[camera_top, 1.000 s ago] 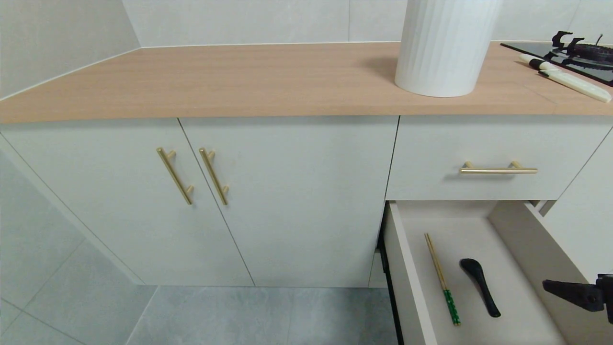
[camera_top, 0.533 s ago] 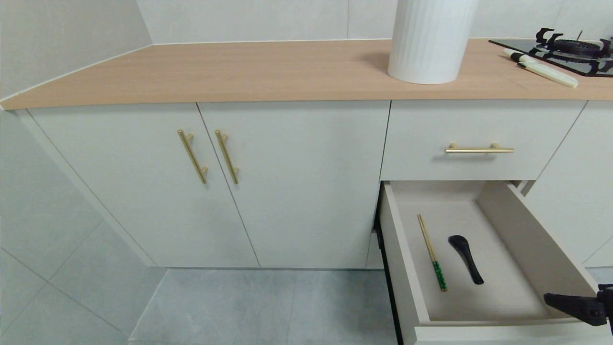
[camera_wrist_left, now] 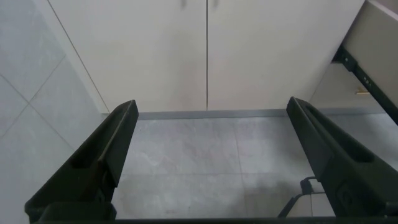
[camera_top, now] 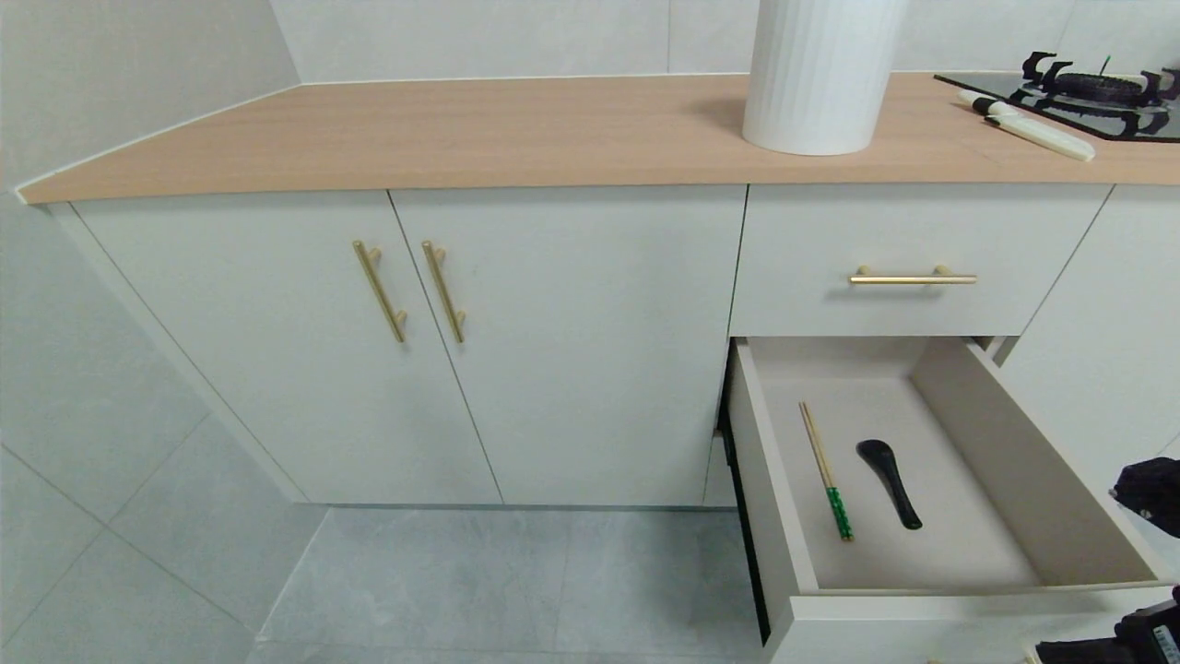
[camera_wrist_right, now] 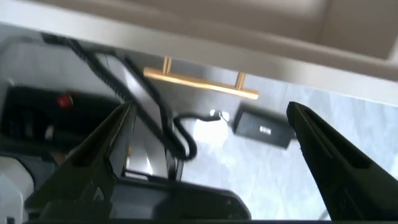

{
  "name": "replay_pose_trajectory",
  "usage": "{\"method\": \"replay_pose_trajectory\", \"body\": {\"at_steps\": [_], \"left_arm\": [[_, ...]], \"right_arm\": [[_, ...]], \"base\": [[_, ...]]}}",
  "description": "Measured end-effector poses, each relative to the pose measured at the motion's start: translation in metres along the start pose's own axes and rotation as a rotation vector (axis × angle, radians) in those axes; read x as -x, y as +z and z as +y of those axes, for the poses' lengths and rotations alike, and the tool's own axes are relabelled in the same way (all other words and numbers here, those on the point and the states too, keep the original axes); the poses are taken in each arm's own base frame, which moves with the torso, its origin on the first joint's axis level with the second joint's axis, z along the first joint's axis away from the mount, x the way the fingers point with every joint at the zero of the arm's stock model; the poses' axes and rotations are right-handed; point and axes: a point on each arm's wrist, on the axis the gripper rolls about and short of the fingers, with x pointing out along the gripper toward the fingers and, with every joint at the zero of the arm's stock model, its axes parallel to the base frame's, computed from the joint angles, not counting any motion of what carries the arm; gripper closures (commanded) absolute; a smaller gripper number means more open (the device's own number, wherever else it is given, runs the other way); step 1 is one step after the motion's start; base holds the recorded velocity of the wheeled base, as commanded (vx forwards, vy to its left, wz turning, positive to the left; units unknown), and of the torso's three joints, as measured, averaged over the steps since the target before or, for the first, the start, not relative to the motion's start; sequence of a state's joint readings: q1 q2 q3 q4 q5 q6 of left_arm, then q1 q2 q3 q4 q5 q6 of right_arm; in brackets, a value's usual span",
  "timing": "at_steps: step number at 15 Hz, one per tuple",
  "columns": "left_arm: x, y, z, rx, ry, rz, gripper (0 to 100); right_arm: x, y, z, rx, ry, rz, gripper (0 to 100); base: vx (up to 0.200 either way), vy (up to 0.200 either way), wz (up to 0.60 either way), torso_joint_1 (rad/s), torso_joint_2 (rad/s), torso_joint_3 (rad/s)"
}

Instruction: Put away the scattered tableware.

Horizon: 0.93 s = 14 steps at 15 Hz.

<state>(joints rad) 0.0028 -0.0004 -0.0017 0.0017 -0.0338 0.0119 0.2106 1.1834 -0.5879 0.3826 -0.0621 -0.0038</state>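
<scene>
A pair of chopsticks (camera_top: pixel 826 472) with green ends and a black spoon (camera_top: pixel 889 481) lie side by side on the floor of the open lower drawer (camera_top: pixel 922 613). My right gripper (camera_wrist_right: pixel 208 155) is open and holds nothing. It sits low in front of the drawer's front panel, facing its gold handle (camera_wrist_right: pixel 202 84). My left gripper (camera_wrist_left: pixel 208 162) is open and holds nothing too, hanging over the grey floor tiles and facing the cabinet doors (camera_wrist_left: pixel 205 56). A white knife (camera_top: pixel 1028 129) with a black band lies on the wooden countertop (camera_top: pixel 461 129) at the far right.
A tall white ribbed container (camera_top: pixel 820 74) stands on the counter beside a black hob (camera_top: pixel 1097 92). The upper drawer (camera_top: pixel 913 263) is closed, as are the two doors (camera_top: pixel 415 350) with gold handles. A wall closes the left side; cables and a black box (camera_wrist_right: pixel 264 127) lie under the open drawer.
The head camera has pulled back, so the whole picture shifted and the full drawer shows. My right gripper has dropped from the drawer's right front corner to below its front panel.
</scene>
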Motion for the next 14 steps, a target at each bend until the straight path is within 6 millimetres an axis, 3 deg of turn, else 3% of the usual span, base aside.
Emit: {"method": "replay_pose_trajectory", "body": {"at_steps": [7, 14], "left_arm": [[0.0, 0.0, 0.0, 0.0, 0.0, 0.0, 0], [0.0, 0.0, 0.0, 0.0, 0.0, 0.0, 0]], "right_arm": [[-0.038, 0.017, 0.007, -0.108, -0.037, 0.152, 0], [-0.054, 0.028, 0.008, -0.135, -0.037, 0.077, 0]], "base": [[0.0, 0.0, 0.0, 0.0, 0.0, 0.0], [0.0, 0.0, 0.0, 0.0, 0.0, 0.0]]}}
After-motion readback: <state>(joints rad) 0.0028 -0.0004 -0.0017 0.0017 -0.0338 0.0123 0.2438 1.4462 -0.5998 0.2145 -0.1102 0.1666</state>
